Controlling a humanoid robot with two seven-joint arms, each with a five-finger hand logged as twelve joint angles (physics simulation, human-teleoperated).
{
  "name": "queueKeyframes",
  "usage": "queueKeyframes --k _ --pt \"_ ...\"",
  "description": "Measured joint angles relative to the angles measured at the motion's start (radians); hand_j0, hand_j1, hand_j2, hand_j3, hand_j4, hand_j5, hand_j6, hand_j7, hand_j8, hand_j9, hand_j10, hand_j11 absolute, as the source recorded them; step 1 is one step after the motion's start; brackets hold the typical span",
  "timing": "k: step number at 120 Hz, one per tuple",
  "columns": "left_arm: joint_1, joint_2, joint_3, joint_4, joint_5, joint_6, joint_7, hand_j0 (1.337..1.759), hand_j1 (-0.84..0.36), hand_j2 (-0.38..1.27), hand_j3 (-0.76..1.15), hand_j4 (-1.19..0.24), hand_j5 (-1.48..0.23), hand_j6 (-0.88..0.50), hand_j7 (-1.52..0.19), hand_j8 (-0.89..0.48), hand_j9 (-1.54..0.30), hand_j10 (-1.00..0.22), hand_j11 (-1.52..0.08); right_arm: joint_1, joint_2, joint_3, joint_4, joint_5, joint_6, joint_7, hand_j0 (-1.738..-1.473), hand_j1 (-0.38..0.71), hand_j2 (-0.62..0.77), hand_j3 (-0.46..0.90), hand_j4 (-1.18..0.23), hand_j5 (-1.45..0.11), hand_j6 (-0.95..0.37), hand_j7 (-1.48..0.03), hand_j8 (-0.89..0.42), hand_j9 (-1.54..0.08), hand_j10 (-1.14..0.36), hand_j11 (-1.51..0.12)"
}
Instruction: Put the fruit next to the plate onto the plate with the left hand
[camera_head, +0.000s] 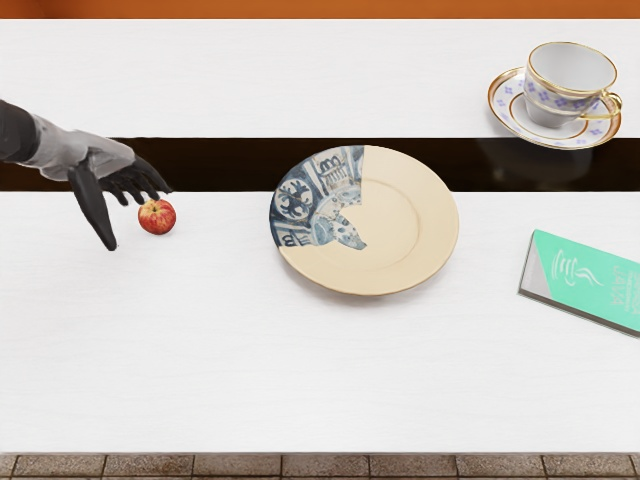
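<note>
Left hand (112, 192) reaches in with fingers spread and holding nothing, cupped just beside the apple (156, 216), ready to grasp. Apple sits on the white bench (300, 350), left of the plate (400, 225).

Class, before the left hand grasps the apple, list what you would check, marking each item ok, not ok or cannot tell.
1. Left hand is beside the apple: ok.
2. Fingers spread, holding nothing: ok.
3. Fingers wrapped around the apple: not ok.
4. Fingertips touching the apple: cannot tell.
5. Plate lies flat to the apple's right: ok.
6. Teacup and green booklet sit beyond the plate, off the route: ok.
</note>
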Motion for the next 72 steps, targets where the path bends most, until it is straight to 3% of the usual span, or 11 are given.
queueKeyframes --k 15,30,49,72 --pt "-0.053 0.096 0.000 -0.166 0.061 0.100 0.034 1.658 0.05 0.05 0.00 -0.25 -0.32 -0.25 -0.32 -0.25 -0.32 -0.25 -0.32 0.000 0.000 0.000 0.000 0.000 0.000 0.000 -1.658 -0.31 -0.01 0.00 -0.03 -0.04 -0.03 -0.04 -0.03 -0.04 -0.03 -0.04" --pt "-0.098 0.098 0.038 -0.262 0.106 0.219 0.044 1.658 0.05 0.05 0.00 -0.25 -0.32 -0.25 -0.32 -0.25 -0.32 -0.25 -0.32 0.000 0.000 0.000 0.000 0.000 0.000 0.000 -1.658 -0.31 -0.01 0.00 -0.03 -0.04 -0.03 -0.04 -0.03 -0.04 -0.03 -0.04" --pt "-0.192 0.040 0.192 -0.330 0.223 0.398 0.042 1.658 0.05 0.05 0.00 -0.25 -0.32 -0.25 -0.32 -0.25 -0.32 -0.25 -0.32 0.000 0.000 0.000 0.000 0.000 0.000 0.000 -1.658 -0.31 -0.01 0.00 -0.03 -0.04 -0.03 -0.04 -0.03 -0.04 -0.03 -0.04" --pt "-0.242 -0.067 0.389 -0.355 0.334 0.549 0.038 1.658 0.05 0.05 0.00 -0.25 -0.32 -0.25 -0.32 -0.25 -0.32 -0.25 -0.32 0.000 0.000 0.000 0.000 0.000 0.000 0.000 -1.658 -0.31 -0.01 0.00 -0.03 -0.04 -0.03 -0.04 -0.03 -0.04 -0.03 -0.04"
